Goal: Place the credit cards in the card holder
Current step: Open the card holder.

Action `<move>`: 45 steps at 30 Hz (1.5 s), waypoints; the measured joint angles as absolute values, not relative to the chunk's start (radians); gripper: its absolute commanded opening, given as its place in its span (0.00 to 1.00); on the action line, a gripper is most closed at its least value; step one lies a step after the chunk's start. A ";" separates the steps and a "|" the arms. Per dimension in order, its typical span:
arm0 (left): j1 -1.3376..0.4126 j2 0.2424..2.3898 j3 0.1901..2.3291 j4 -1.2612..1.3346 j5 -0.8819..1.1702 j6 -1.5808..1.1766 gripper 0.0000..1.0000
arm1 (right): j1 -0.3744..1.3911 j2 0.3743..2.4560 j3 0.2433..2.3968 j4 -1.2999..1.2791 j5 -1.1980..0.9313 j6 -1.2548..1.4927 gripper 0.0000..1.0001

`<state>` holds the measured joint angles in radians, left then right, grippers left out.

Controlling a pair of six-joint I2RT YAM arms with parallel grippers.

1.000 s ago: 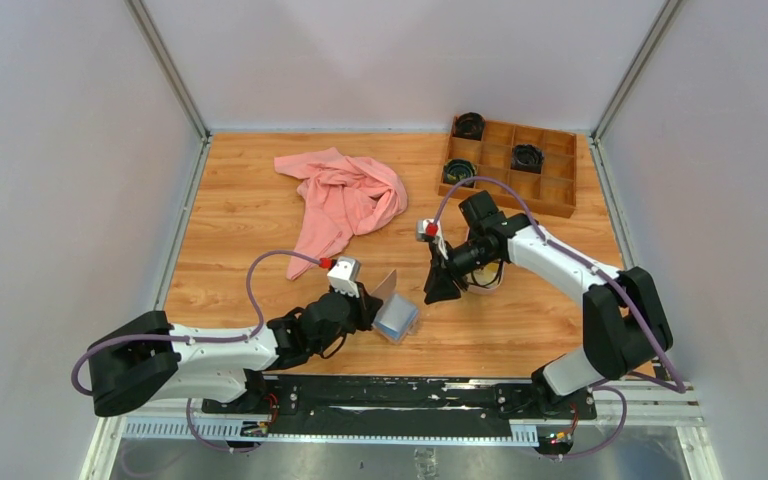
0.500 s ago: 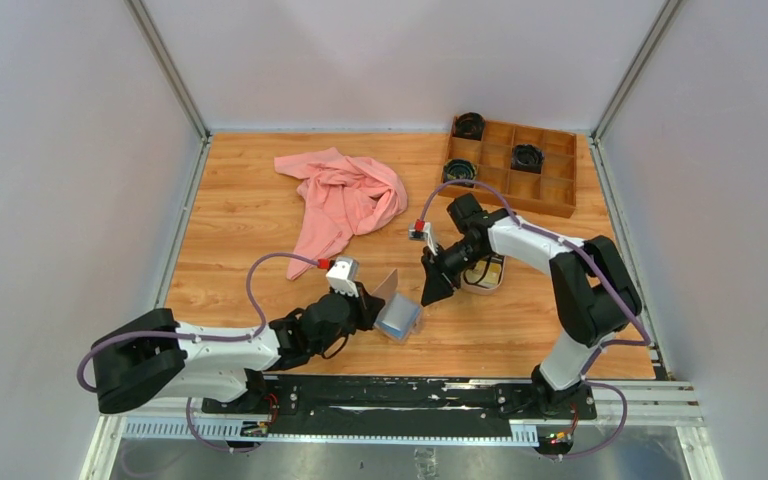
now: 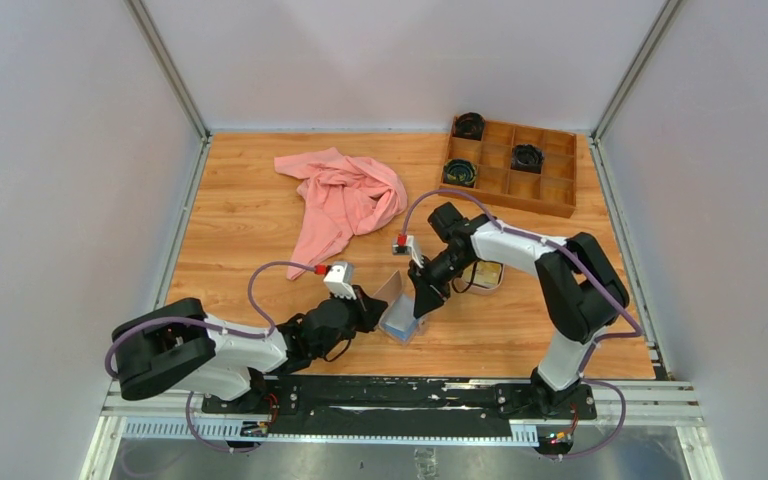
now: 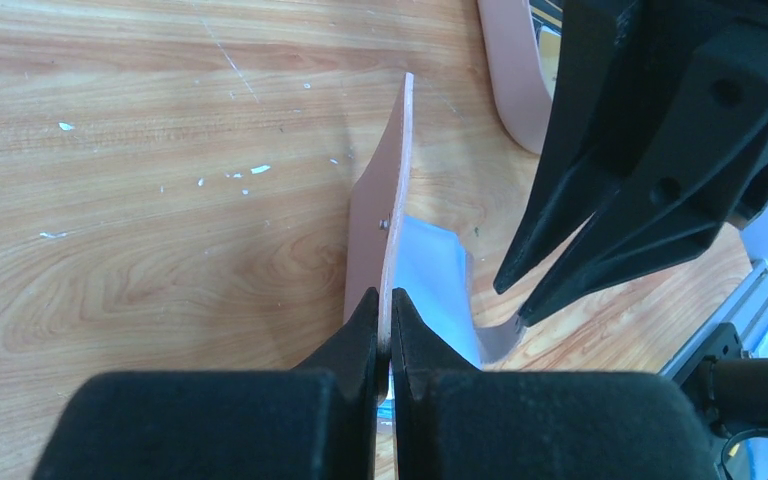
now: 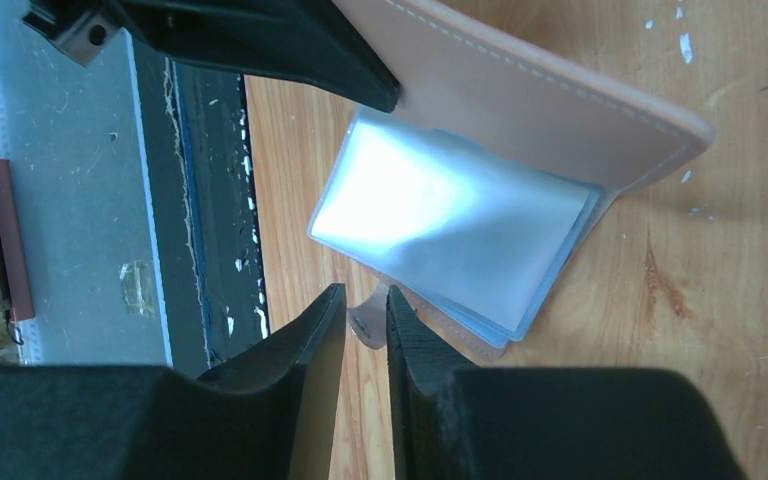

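The tan card holder (image 3: 397, 303) stands open on the table. My left gripper (image 4: 385, 310) is shut on its raised flap (image 4: 385, 190). Its light blue pockets (image 5: 450, 225) lie spread on the wood. My right gripper (image 5: 365, 300) hovers at the pockets' near edge with its jaws a narrow gap apart and nothing held. The holder's small snap tab (image 5: 368, 322) shows through that gap. In the left wrist view the right gripper's fingertips (image 4: 508, 285) point down just beside the pockets (image 4: 435, 280). Something yellow, likely a credit card (image 3: 488, 271), lies in the oval tray, mostly hidden by the right arm.
The pinkish-beige oval tray (image 3: 487, 285) sits just right of the right gripper. A crumpled pink cloth (image 3: 345, 200) lies at the back middle. A wooden compartment box (image 3: 550, 180) with black coiled items stands at the back right. The black base rail (image 3: 400, 395) runs along the near edge.
My right gripper has moved left and toward the near edge, down to the card holder's pockets, and its jaws have narrowed. The left gripper still holds the flap.
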<state>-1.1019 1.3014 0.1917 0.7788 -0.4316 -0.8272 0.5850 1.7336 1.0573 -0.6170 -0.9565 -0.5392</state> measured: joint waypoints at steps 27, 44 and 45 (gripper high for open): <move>-1.102 1.384 0.117 0.936 -0.426 -0.997 0.00 | 0.751 1.492 0.957 -0.571 -0.718 -0.774 0.47; -1.102 1.406 0.117 0.967 -0.400 -1.029 0.00 | 0.975 1.366 0.741 -0.225 -0.456 -0.946 0.51; -1.102 1.407 0.117 0.968 -0.399 -1.030 0.00 | 0.982 1.366 0.741 -0.224 -0.452 -0.952 0.52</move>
